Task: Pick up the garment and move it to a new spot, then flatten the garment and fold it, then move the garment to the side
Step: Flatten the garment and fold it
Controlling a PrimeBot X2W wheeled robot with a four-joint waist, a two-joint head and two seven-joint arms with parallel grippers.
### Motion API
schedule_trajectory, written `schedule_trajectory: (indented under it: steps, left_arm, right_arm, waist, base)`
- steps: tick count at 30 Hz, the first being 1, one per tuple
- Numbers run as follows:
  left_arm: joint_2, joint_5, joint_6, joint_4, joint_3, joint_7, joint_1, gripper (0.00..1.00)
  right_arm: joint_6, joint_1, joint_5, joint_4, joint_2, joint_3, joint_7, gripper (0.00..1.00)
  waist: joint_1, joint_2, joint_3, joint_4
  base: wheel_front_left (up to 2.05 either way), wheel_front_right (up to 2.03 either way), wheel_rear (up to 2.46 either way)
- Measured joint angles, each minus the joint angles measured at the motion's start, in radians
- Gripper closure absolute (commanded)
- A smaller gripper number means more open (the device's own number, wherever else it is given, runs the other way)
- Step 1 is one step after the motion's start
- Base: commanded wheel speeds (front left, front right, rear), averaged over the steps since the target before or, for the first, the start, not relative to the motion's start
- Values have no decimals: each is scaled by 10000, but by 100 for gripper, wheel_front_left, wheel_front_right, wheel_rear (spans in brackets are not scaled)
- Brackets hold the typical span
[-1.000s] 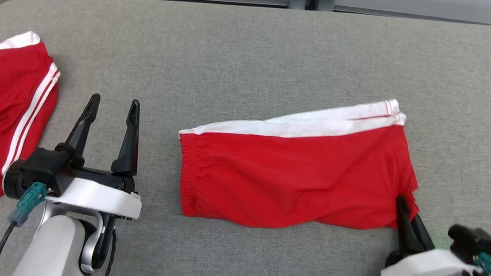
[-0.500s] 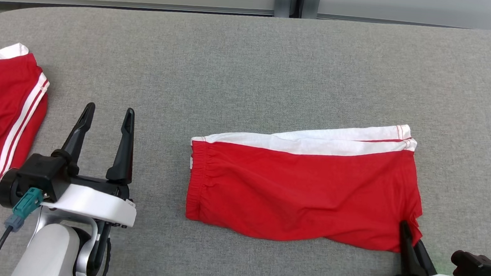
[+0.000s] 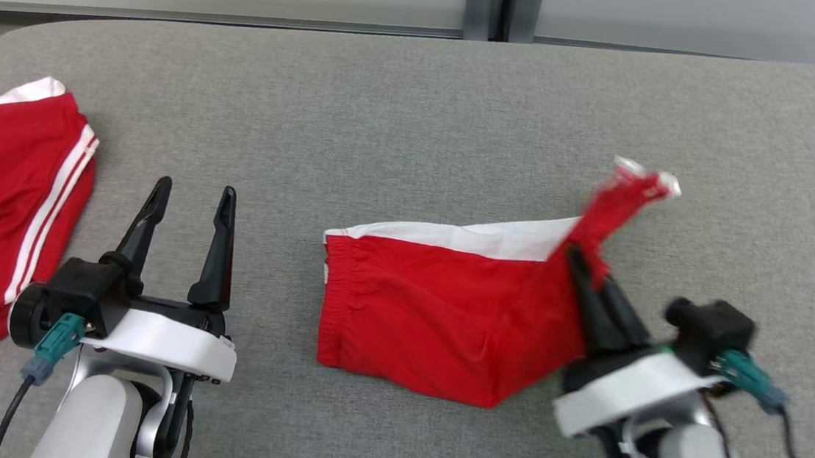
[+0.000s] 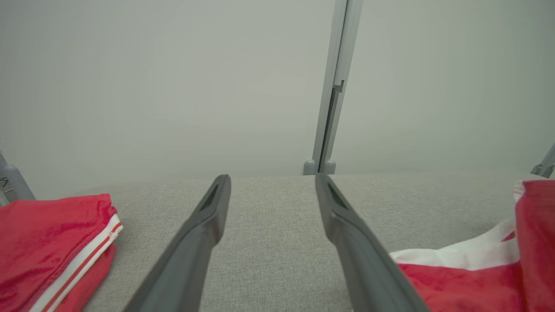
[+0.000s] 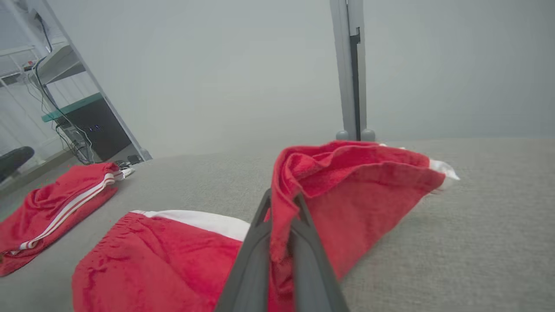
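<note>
The garment (image 3: pixel 436 320), a pair of red shorts with a white band, lies near the middle of the grey tabletop (image 3: pixel 388 109), a little toward the right side. Its left end, with the gathered edge, rests flat on the surface. Its right end is raised from the tabletop. There the right claw (image 3: pixel 576 257) is closed on a fold of the red cloth. The cloth stands up above the fingertips and leans to the far right, where it ends in a small white corner. In the right wrist view the red cloth is pressed between the two dark fingers (image 5: pixel 253 260). The left claw (image 3: pixel 193 192) hovers at the lower left with its two fingers spread wide over bare tabletop, well apart from the garment. A second red garment (image 3: pixel 4 201) with white stripes lies crumpled at the left edge of the tabletop, near the left claw but not touching it.
</note>
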Motion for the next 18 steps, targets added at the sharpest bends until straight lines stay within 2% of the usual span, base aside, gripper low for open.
schedule_trajectory:
  steps: [4, 5, 10, 14, 18]
  left_arm:
    - [-58, -17, -17, 105, -90, -40, -1, 0]
    - [-119, -25, -38, 151, -159, -46, -2, 0]
    - [-173, -71, -48, 257, -255, -113, 3, 0]
    - [-205, -102, -71, 336, -299, -174, 40, 0]
    - [-236, -148, -54, 372, -322, -211, 56, 0]
  right_arm:
    - [0, -645, 77, -303, 6, 1455, 412, 100]
    - [0, -842, 236, -263, 10, 2142, 481, 100]
    - [0, -1017, 619, 355, 12, 3691, 765, 100]
    - [0, -999, 922, 886, 15, 4633, 800, 100]
    - [0, -1025, 1177, 1348, -42, 4968, 709, 100]
  waist:
    - [0, 0, -112, 176]
    - [0, 0, -159, 301]
    - [-1, 0, -215, 603]
    - [0, 0, -175, 769]
    - [0, 0, -97, 819]
  base:
    - [0, 0, 0]
    - [0, 0, 0]
    - [0, 0, 0]
    - [0, 0, 0]
    - [0, 0, 0]
